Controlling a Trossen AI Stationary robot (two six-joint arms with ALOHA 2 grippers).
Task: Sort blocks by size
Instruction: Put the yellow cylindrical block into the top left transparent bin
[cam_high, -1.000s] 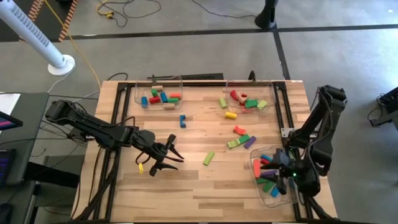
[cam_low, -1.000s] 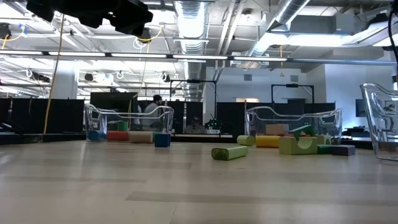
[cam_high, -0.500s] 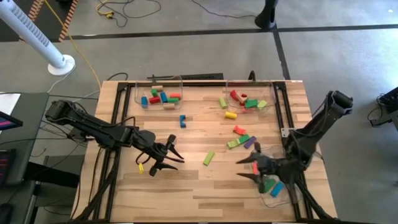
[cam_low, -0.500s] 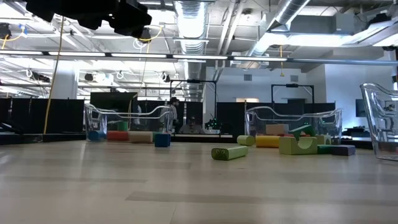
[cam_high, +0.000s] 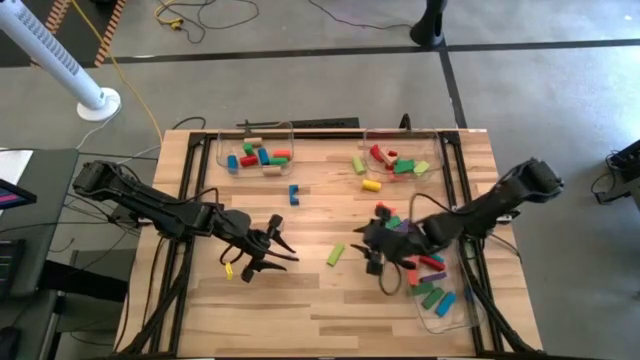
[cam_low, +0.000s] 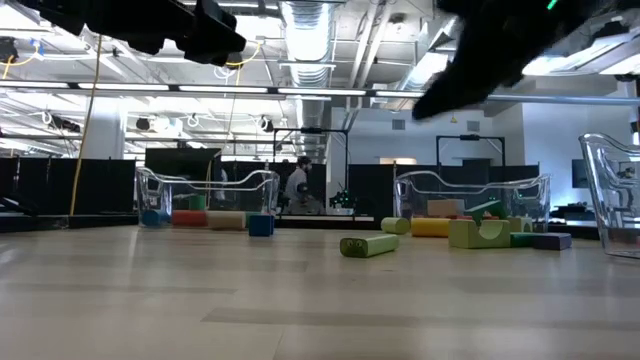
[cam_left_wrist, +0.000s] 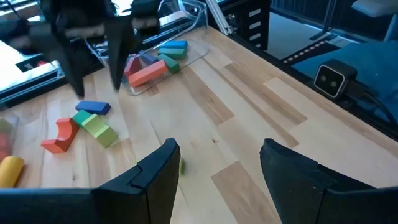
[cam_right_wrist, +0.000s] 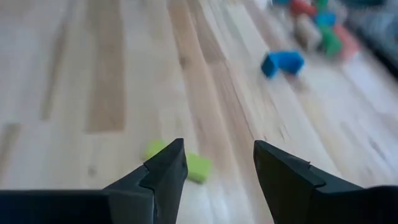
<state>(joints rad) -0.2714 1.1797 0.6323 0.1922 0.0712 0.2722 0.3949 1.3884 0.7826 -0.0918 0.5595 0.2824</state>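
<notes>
While the left hand (cam_high: 268, 255) hovers with fingers spread over the tabletop (cam_high: 310, 300), holding nothing, the right hand (cam_high: 375, 262) hangs above the middle right, its fingers likewise apart and empty. A light green block (cam_high: 336, 254) lies on the wood between the 2 hands, and a blue block (cam_high: 293, 194) lies alone farther back. Other blocks sit in 3 clear trays: back left (cam_high: 256, 156), back right (cam_high: 400, 160) and front right (cam_high: 437, 295). A small cluster (cam_high: 390, 218) rests loose just beside the right arm. A yellow cable tag hangs close to the left hand.
</notes>
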